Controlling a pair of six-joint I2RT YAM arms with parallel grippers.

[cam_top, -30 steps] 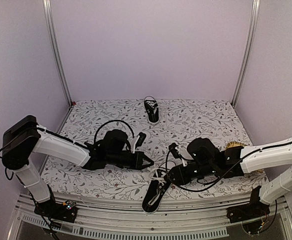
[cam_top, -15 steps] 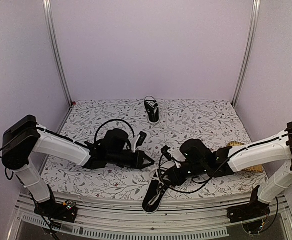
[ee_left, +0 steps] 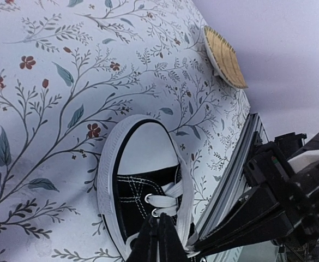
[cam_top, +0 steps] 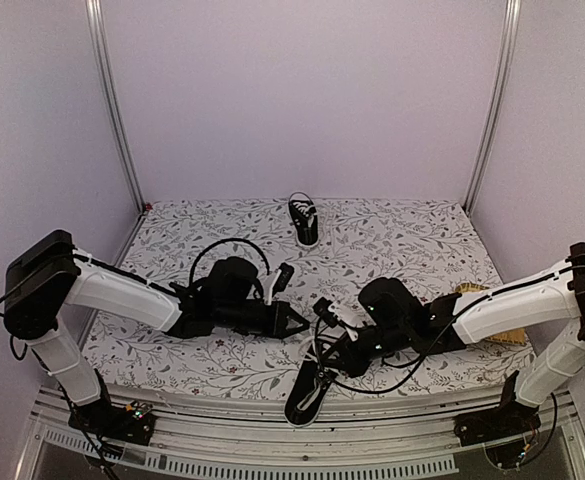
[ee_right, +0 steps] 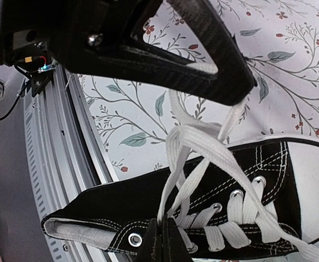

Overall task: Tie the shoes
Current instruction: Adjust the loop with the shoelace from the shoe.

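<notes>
My left gripper (ee_left: 156, 238) is pinched closed on the white lace (ee_right: 198, 141) of the near sneaker (cam_top: 306, 392), which lies at the floral table's (cam_top: 412, 240) front edge. My right gripper (ee_right: 160, 239) is clamped tight on another strand of it. The other sneaker (cam_top: 304, 222) sits at the far edge.

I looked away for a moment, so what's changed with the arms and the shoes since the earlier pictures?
The right fingers moved left across the near shoe, closing on the left fingers. They also shut on a lace, and nothing was let go; both pairs look shut on its laces. The left arm, the near shoe and the far shoe stayed put.
</notes>
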